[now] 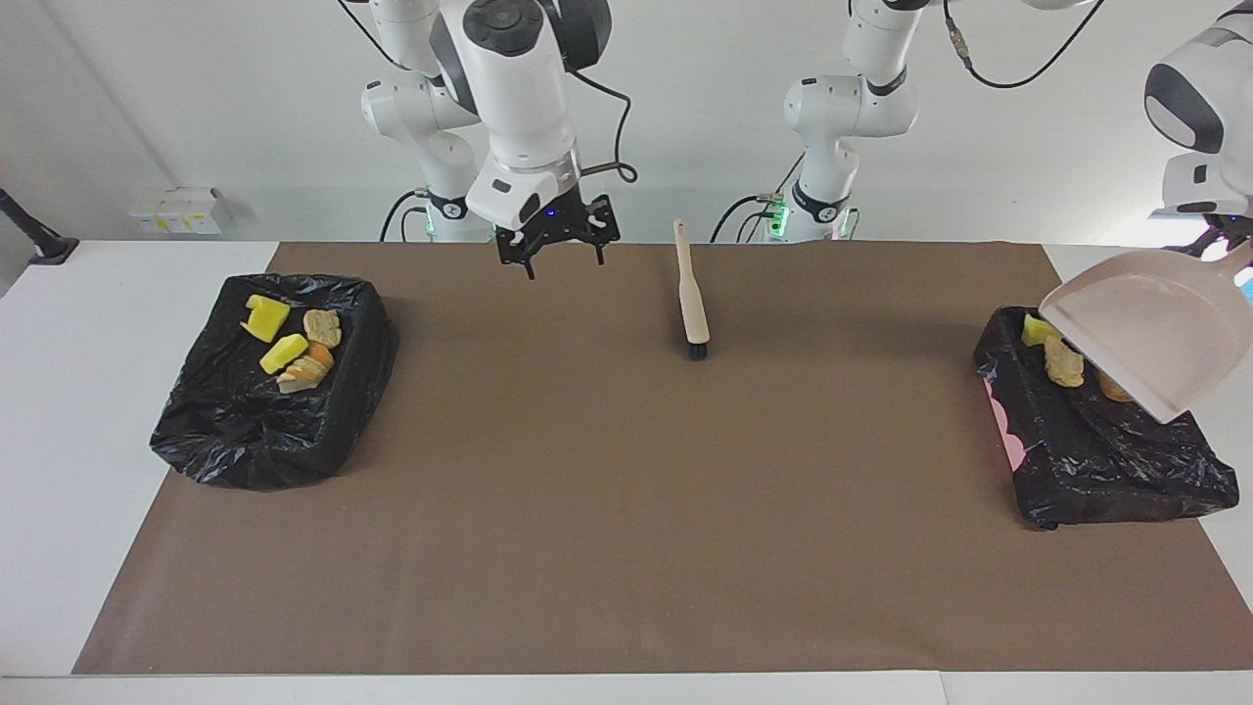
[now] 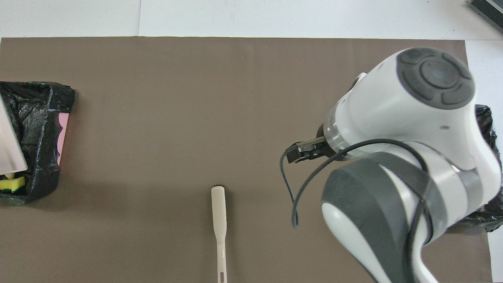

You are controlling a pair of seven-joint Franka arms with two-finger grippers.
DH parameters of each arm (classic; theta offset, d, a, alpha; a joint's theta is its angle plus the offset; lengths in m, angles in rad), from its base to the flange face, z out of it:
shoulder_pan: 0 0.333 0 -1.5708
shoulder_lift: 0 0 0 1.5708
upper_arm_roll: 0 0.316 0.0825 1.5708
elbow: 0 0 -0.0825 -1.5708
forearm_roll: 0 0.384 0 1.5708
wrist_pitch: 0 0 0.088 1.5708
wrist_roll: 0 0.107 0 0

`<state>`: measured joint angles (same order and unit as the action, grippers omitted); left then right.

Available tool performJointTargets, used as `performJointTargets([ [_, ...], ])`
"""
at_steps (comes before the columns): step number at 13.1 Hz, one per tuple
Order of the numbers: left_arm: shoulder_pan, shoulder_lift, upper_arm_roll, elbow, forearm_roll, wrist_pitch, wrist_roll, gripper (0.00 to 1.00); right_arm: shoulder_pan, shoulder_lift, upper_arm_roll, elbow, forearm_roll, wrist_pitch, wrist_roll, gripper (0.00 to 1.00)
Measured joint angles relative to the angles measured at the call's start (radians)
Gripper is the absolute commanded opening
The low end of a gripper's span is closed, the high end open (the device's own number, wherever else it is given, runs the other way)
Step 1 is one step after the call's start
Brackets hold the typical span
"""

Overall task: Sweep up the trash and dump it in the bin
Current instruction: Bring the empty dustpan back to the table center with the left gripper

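Note:
My left gripper is shut on the handle of the beige dustpan, which tilts steeply over the black-lined bin at the left arm's end of the table. Trash lies in that bin under the pan's lip: a yellow sponge chunk and a bread piece, with a third scrap half hidden. In the overhead view the green-backed sponge shows beside the pan's edge. My right gripper hangs open and empty over the mat. The brush lies flat on the mat.
A second black-lined bin at the right arm's end holds several scraps, among them yellow sponge and bread. A brown mat covers the table. In the overhead view the right arm hides most of that bin.

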<state>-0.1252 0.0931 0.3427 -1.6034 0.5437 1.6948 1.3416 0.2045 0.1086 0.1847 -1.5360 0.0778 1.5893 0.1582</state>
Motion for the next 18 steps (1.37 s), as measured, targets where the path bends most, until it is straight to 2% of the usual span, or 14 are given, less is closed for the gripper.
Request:
performJointTargets([
  [4, -0.002, -0.019, -0.166, -0.089, -0.15, -0.035, -0.377, 0.0, -0.082, 0.0, -0.015, 0.036, -0.123, -0.004, -0.154, 1.0],
  [9, -0.01, -0.002, -0.39, -0.157, -0.309, 0.003, -0.916, 0.0, -0.206, 0.0, -0.039, 0.062, -0.139, -0.003, -0.2, 1.0],
  [14, -0.014, 0.118, -0.618, -0.16, -0.358, 0.184, -1.479, 0.0, -0.343, 0.001, -0.045, 0.062, -0.139, -0.005, -0.2, 1.0],
  [18, -0.02, 0.242, -0.731, -0.11, -0.371, 0.307, -1.822, 0.0, -0.406, -0.009, -0.047, 0.043, -0.138, -0.027, -0.201, 1.0],
])
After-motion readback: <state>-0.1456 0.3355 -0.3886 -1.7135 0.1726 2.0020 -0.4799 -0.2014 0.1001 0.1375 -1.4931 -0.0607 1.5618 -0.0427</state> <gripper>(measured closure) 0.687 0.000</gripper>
